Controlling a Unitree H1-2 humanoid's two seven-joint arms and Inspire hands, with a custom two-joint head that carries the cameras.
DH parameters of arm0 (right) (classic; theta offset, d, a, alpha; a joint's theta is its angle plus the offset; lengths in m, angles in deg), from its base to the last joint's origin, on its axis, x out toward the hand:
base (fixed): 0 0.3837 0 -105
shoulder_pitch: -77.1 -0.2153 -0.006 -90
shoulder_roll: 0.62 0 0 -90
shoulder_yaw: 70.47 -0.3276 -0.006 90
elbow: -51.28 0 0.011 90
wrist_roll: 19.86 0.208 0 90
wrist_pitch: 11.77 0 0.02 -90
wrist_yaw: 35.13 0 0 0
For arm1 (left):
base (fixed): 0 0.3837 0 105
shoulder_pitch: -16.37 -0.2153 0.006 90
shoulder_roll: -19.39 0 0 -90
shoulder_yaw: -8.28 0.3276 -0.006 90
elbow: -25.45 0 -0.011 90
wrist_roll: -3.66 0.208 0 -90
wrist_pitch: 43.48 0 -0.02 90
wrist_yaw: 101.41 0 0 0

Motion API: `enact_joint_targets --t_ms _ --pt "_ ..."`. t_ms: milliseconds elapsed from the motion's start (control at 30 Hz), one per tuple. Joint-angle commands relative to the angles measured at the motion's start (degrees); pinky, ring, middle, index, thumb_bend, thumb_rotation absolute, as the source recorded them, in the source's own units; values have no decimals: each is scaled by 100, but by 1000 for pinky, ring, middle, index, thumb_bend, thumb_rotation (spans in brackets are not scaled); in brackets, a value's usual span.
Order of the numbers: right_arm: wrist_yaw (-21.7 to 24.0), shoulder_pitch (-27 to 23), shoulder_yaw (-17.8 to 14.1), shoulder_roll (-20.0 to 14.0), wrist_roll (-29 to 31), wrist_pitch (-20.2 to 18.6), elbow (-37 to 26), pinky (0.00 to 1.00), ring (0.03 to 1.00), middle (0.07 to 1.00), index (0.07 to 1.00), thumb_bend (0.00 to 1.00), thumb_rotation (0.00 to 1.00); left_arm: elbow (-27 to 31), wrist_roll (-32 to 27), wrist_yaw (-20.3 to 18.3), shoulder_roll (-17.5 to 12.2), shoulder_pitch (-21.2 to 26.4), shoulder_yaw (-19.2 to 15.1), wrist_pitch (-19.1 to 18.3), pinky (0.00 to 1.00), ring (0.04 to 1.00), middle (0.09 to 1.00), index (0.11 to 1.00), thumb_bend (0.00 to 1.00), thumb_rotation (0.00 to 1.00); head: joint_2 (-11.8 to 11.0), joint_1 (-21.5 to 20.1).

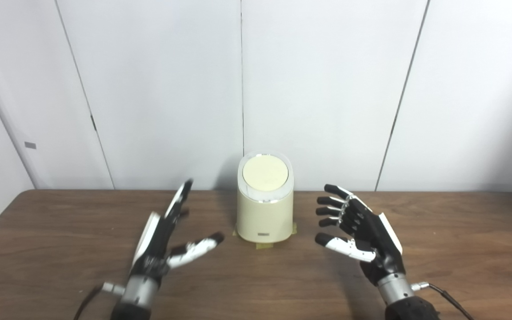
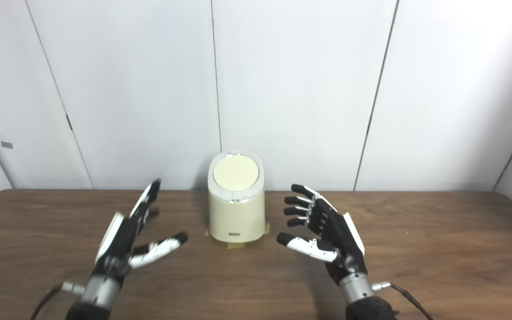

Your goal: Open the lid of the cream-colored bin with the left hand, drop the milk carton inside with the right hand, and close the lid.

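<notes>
White panels behind, brown table (image 1: 60, 231) below: your left hand (image 1: 160, 242) and right hand (image 1: 362, 231) hover spread, empty, flanking the rigid cream-colored bin (image 1: 265, 218); its smooth lid (image 1: 265, 173) looks light, so lift at the rim.

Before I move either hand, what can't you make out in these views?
- Milk carton: in neither view; whether it is inside the cream-colored bin is hidden by the shut lid.
- Bin's front label: too small to read.
- Left hand: fingertips blurred.
- Right hand: open, clear.
</notes>
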Motion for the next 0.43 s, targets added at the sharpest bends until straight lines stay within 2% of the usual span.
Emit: enact_joint_targets --t_ms 0,200,300,400 --pt "25 -151 -39 -12 90 13 -241 588 680 736 777 833 264 69 -338 73 88 197 -89 107 698 834 863 844 789 304 -5 -48" --pt "37 -34 -136 -10 322 69 -289 581 681 769 783 828 228 -15 -726 -51 29 144 -120 133 599 723 776 770 775 273 -5 -41" --pt "-12 -1 -127 -55 159 155 -270 581 687 775 785 841 261 0 -821 -101 21 152 -116 116 555 670 728 750 782 267 -2 -8" --pt "-31 -6 -146 -51 140 193 -236 582 684 770 783 855 268 26 -879 -133 34 142 -128 123 557 671 727 755 797 262 -12 27"
